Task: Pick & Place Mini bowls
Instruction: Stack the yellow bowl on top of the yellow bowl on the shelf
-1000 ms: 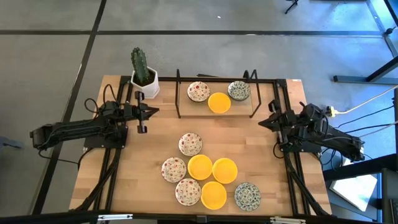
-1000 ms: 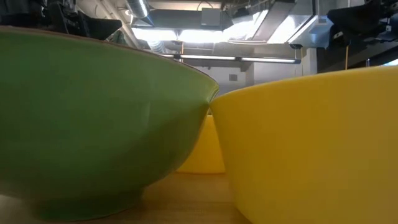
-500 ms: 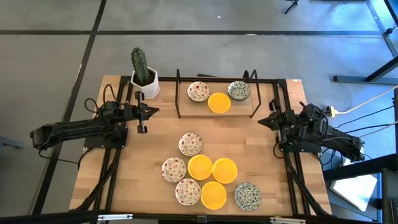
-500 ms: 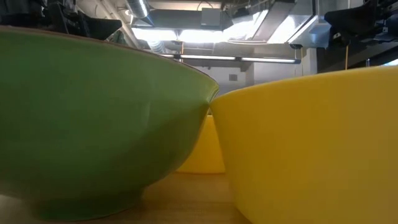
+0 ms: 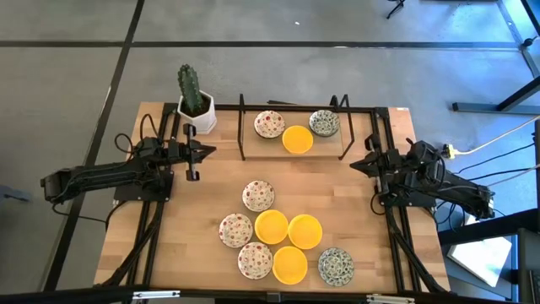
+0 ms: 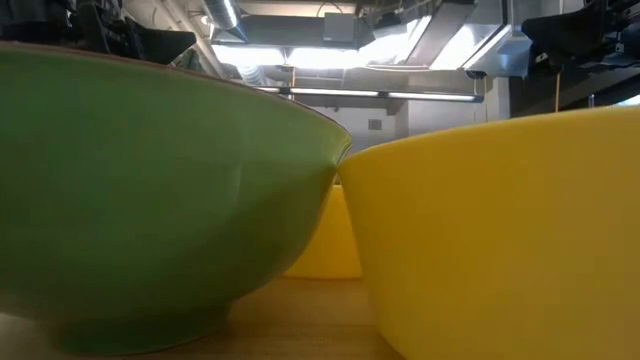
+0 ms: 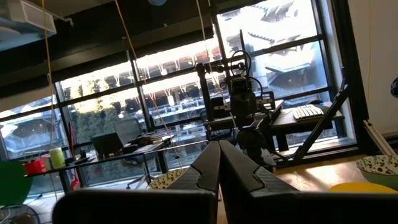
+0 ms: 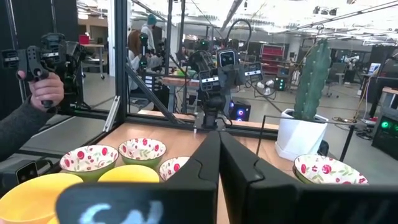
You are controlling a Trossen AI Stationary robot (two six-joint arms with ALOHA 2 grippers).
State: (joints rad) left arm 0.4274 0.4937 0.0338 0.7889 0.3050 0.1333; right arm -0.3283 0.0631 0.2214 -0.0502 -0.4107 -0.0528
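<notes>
The wooden table (image 5: 211, 211) carried everything, with a dark arm parked at each side edge and both raised off the surface. The left end effector (image 5: 192, 153) hung near the table's far left corner, just in front of the cactus pot (image 5: 196, 110), its two fingers (image 7: 208, 168) pressed flat together with nothing between them. The right end effector (image 5: 361, 164) faced it from the opposite edge, well apart, its fingers (image 8: 210, 163) likewise clenched on nothing. Across the far edge stood a black wire rack (image 5: 291, 127), and inside it sat three mini bowls (image 5: 297, 139): a red-specked one on the left, a plain yellow one in the middle and slightly nearer, a grey-green patterned one on the right. The other seven lay in a loose cluster toward the near edge of the table. One red-specked bowl (image 5: 258, 196) sat alone at the top of that group; below it came another red-specked bowl beside two yellow ones that touched each other, and nearest of all a third red-specked bowl, a yellow bowl and a grey-green patterned bowl (image 5: 336, 266) in a row. Beyond the table, a person's hand (image 8: 42, 90) in a grey sleeve gripped a dark control handle.
</notes>
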